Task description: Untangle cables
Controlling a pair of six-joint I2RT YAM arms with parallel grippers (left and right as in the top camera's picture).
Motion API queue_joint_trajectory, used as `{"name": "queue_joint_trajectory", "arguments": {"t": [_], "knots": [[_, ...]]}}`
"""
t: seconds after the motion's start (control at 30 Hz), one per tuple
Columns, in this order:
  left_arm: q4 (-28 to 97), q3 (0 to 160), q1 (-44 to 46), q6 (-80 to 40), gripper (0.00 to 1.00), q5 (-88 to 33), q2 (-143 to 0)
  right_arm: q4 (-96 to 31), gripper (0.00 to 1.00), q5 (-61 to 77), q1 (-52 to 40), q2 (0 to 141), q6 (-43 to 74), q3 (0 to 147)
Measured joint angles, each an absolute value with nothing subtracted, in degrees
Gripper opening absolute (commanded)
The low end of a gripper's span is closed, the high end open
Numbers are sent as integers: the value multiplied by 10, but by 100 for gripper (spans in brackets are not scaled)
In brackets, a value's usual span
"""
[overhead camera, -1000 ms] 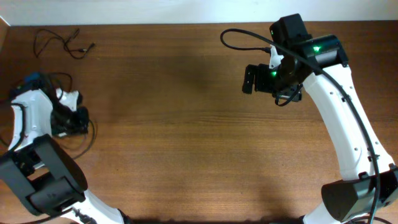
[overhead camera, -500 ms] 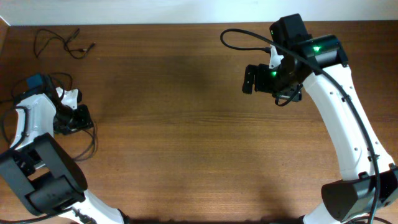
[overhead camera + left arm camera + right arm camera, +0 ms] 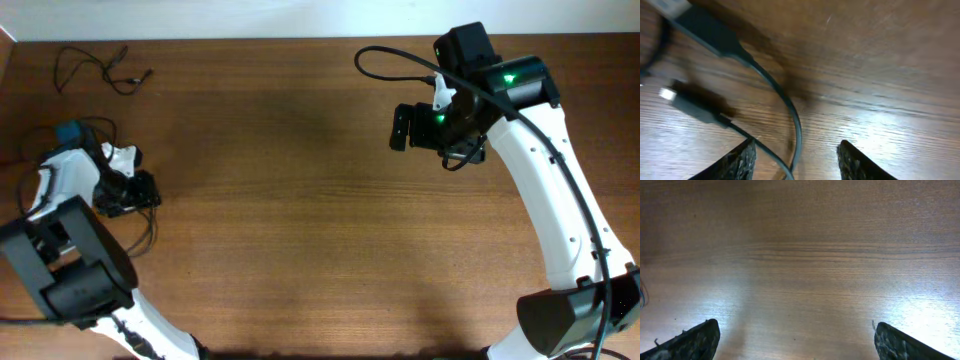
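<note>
Closest in, the left arm (image 3: pixel 62 172) is folded back tight along the left edge of the worktop (image 3: pixel 300 250), wrist turned down so the left jaws sit low over the cables (image 3: pixel 792 125). That low pose reads as lining up for a pick. The left jaws stand well apart with nothing clamped. One thin black cord curves down between the fingertips (image 3: pixel 742 159), closer to the left-hand one in the wrist view, and appears to lie free on the wood. Just past it lie two plug ends, a small silver-tipped plug (image 3: pixel 690 105) and a chunkier black plug (image 3: pixel 710 32), their cords crossing, so the knot probably starts here. Farther out, the right arm (image 3: pixel 545 180) reaches up and across, elbow high. It holds the right jaws above bare wood, well apart from any cord, likely parked so as not to crowd the left side. The right jaws are spread wide and hold nothing. Farthest off, a separate loose cord (image 3: pixel 100 68) lies alone near the far left corner.
</note>
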State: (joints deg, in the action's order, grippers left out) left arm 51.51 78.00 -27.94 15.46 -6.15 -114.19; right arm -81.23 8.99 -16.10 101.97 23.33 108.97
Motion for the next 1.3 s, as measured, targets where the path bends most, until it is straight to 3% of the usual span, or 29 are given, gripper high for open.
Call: {"name": "queue_joint_trajectory", "arguments": {"t": [0.23,0.37,0.47,0.5,0.97,1.03,1.07,1.3], "knots": [[508,772,-270,112,57,9,-1152,-812,98,90,-161,1020,233,1090],[501,764,-269,99,32,11,-1156,-812,99,90,-161,1020,233,1090],[501,764,-269,97,1,10,-1156,-812,98,90,-161,1020,233,1090],[502,764,-269,95,0,10,-1156,-812,98,90,-161,1020,234,1090],[653,755,-273,64,1,142,-1163,-812,98,90,-161,1020,234,1090],[663,755,-278,60,31,153,-1164,-812,98,90,-161,1020,233,1090],[667,755,-281,59,38,157,-1165,-812,98,90,-161,1020,233,1090],[653,758,-315,36,42,175,-1167,-812,98,90,-161,1020,233,1090]]}}
